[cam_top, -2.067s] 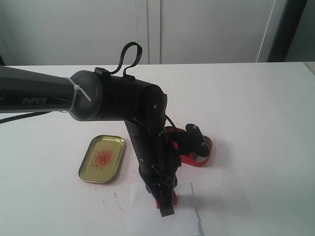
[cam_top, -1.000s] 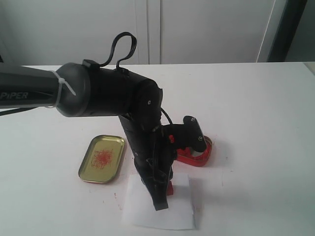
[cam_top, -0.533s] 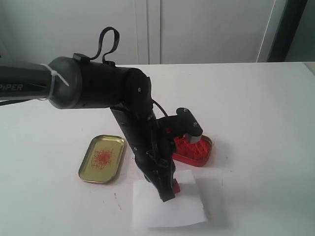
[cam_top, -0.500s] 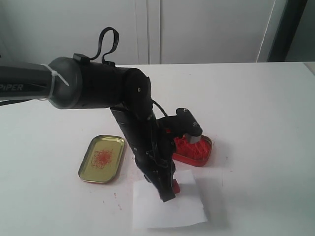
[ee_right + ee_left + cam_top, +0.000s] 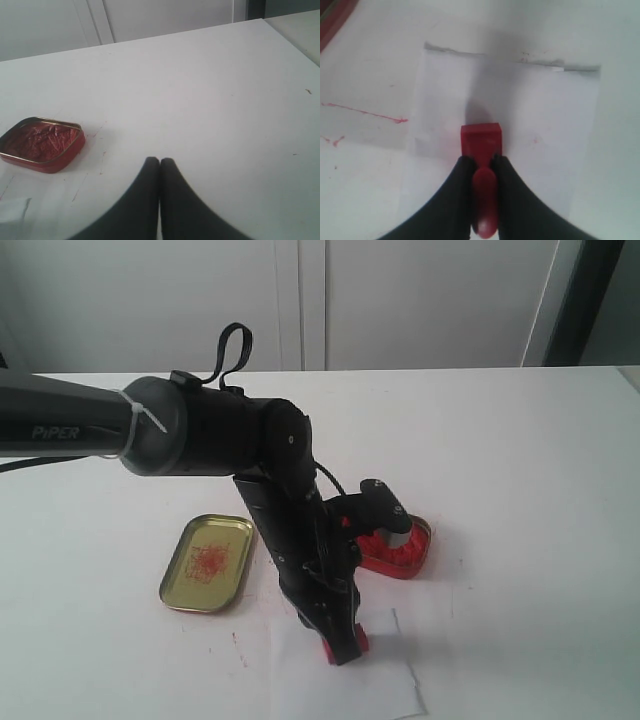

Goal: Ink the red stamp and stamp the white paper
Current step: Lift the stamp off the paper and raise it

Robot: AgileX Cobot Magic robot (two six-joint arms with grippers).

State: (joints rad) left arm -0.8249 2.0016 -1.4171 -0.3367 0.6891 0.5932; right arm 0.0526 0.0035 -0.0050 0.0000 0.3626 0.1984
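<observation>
One red stamp [image 5: 481, 136], one white paper [image 5: 545, 115]. The left gripper [image 5: 481, 161] is clamped on the stamp's knob, with the square base over the sheet's middle; can't tell if it touches. One red ink tin [image 5: 42, 142] and one gold lid [image 5: 207, 562] flank the left arm [image 5: 215, 435], which hides part of the tin. The right gripper [image 5: 159, 162] has its fingers pressed together, holding nothing.
</observation>
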